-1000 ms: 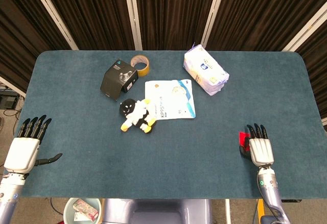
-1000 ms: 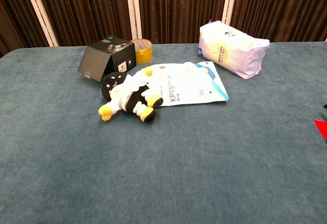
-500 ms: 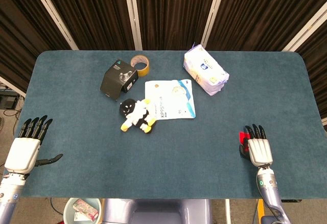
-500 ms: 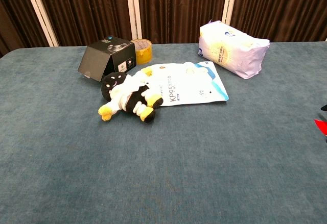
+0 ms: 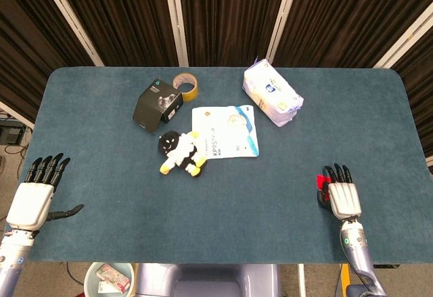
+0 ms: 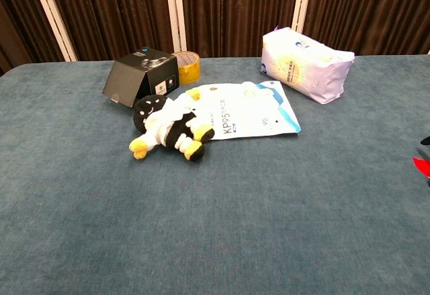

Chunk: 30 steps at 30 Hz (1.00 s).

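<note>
Right hand (image 5: pixel 344 199) had slipped slightly left over the blue felt counter (image 5: pixel 270 233). Small red flat piece (image 5: pixel 321 183) lay at its thumb-side fingertips; couldn't tell if grasped. Left hand (image 5: pixel 32 202) lay released, fingers straight. Looked pre-grasp; next calls for fingers curling round the piece.

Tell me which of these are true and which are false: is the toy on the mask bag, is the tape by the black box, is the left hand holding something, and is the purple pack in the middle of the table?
1. The plush toy lies partly on the white mask bag. True.
2. The roll of tape sits right beside the black box. True.
3. The left hand holds the plush toy. False: it is at the table's near left edge, fingers straight, holding nothing.
4. The purple tissue pack lies in the middle of the table. False: it lies near the far edge, right of centre.
5. The right hand is beside something small and red. True.
</note>
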Available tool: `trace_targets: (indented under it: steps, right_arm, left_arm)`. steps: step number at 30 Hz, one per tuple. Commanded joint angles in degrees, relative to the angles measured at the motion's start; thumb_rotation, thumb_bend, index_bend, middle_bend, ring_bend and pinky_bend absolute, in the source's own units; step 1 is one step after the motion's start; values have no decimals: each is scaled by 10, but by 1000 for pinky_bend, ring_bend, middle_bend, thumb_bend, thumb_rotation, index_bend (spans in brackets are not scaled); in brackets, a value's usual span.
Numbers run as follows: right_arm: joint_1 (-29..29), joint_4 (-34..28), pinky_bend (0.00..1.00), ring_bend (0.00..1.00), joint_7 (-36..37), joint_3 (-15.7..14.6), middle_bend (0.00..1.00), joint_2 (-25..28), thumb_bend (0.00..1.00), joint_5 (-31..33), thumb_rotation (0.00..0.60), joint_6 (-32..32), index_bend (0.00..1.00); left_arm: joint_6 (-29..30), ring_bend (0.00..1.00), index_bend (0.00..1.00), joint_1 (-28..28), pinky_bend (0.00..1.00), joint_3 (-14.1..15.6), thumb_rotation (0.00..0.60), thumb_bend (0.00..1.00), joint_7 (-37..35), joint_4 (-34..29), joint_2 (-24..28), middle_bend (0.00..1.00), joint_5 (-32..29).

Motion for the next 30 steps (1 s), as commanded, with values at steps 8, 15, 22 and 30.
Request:
trace_targets:
  steps: [8,15,22,30]
  right_arm:
    - [6,6,0,0,4,4,130,9,592,3,600,-7,656]
    - [8,8,0,0,5,6,133,18,595,4,600,-8,659]
    - [14,12,0,0,4,13,135,30,596,8,600,-9,664]
    - [33,22,0,0,2,23,136,41,596,10,600,-21,664]
  left_arm:
    - [0,0,0,0,0,-1,388,12,3,0,0,0,-3]
    - [-1,0,0,0,0,-1,388,13,6,-1,-1,0,-4]
    - [-2,0,0,0,0,0,388,13,9,-2,-2,0,-4]
    - [0,0,0,1,0,-1,386,12,14,-2,-5,0,-5]
